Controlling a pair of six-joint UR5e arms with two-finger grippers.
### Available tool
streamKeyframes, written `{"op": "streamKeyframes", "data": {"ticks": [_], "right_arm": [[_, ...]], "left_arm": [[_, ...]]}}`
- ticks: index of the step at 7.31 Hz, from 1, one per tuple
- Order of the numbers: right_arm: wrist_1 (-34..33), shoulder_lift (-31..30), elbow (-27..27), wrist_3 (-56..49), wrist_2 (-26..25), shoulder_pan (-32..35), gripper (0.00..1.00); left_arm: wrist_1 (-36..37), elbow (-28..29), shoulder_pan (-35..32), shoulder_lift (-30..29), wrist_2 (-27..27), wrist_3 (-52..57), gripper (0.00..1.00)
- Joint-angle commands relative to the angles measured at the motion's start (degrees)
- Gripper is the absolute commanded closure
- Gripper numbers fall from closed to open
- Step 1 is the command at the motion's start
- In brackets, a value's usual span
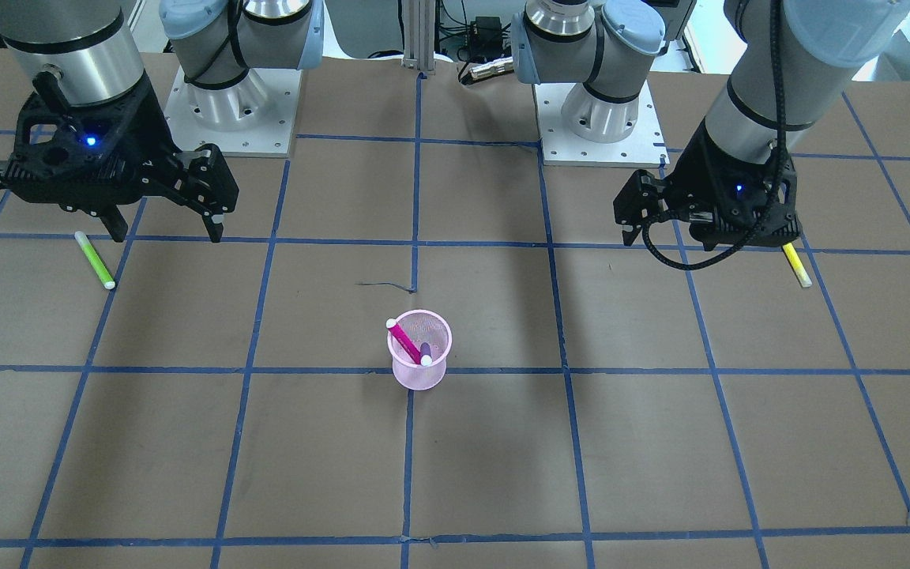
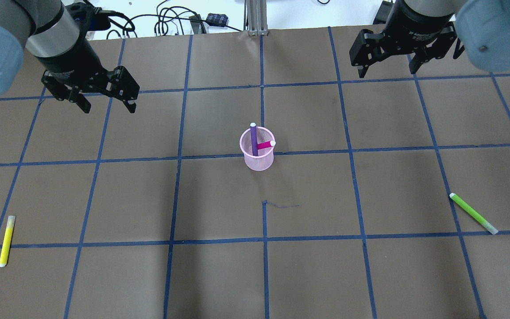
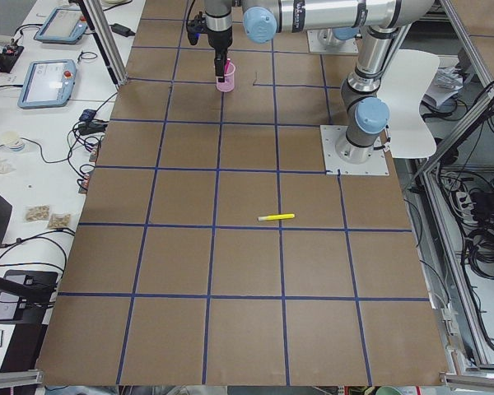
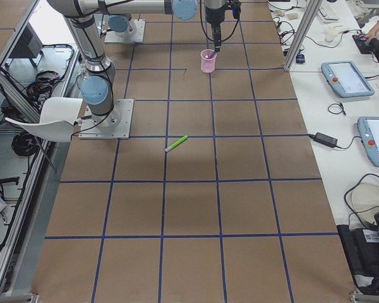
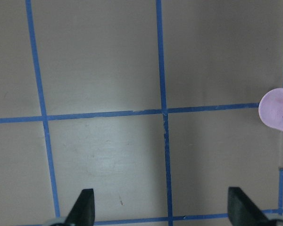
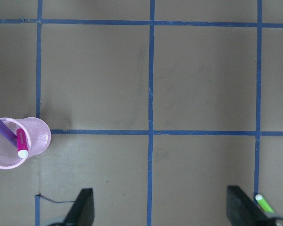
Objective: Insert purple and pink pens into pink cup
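Observation:
A pink mesh cup (image 2: 258, 156) stands upright near the table's middle. A purple pen (image 2: 253, 138) and a pink pen (image 2: 264, 145) stand inside it, leaning on its rim. The cup also shows in the front view (image 1: 420, 371) and in the right wrist view (image 6: 33, 136) with both pens. My left gripper (image 2: 109, 107) is open and empty, raised above the table far to the cup's left. My right gripper (image 2: 388, 71) is open and empty, raised far to the cup's right. The left wrist view shows only the cup's edge (image 5: 276, 110) at the picture's right side.
A yellow pen (image 2: 6, 241) lies on the table at the near left. A green pen (image 2: 473, 213) lies at the near right and shows in the right wrist view (image 6: 264, 203). Brown paper with blue tape lines covers the table (image 2: 219, 274).

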Motion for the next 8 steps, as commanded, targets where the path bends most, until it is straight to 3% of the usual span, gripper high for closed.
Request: {"op": "streamKeyframes", "data": {"ticks": [1,8], "right_arm": [[-0.35,0.0,0.01,0.01,0.05,0.0,0.0],[-0.18,0.09,0.01,0.01,-0.04,-0.09,0.0]], "left_arm": [[-0.43,-2.9,-0.1,2.86,0.29,-0.69,0.0],[-0.69,-2.99,-2.22,4.02,0.29,-3.07,0.0]]}}
